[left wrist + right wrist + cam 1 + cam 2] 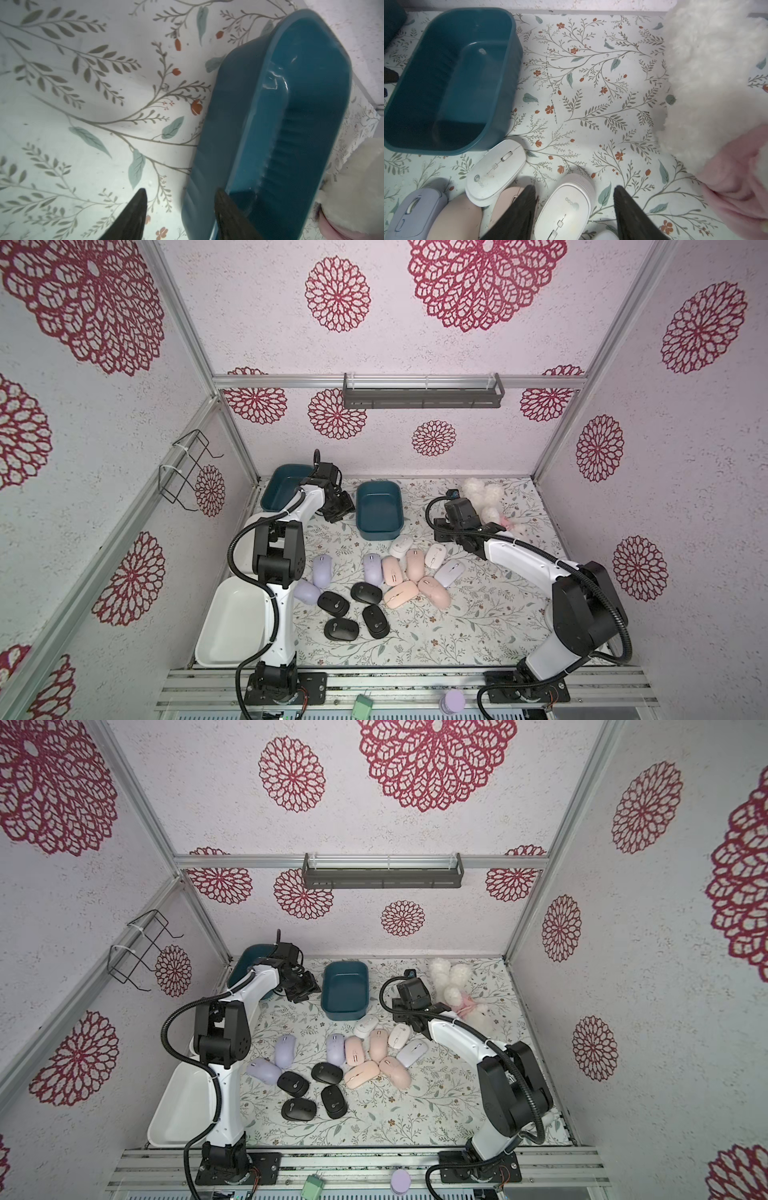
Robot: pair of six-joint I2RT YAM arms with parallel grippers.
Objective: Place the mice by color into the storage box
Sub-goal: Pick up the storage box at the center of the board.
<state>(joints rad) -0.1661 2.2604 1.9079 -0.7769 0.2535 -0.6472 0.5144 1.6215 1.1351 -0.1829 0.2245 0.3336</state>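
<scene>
The mice lie loose in the middle of the table in both top views: black ones (pixel 365 592), lilac ones (pixel 322 569), peach-pink ones (pixel 415 565) and white ones (pixel 401 546). My right gripper (pixel 575 192) stands open well above the mice, with none between its fingers. My left gripper (pixel 181 194) is open and holds nothing. It sits at the side wall of a teal storage box (pixel 270 124), one fingertip at its rim. That box (pixel 379 510) has nothing in it.
A second teal box (pixel 282 487) stands at the back left behind the left arm. A white bin (pixel 232 622) sits at the front left. A fluffy white plush toy (pixel 486 497) lies at the back right, close to the right wrist.
</scene>
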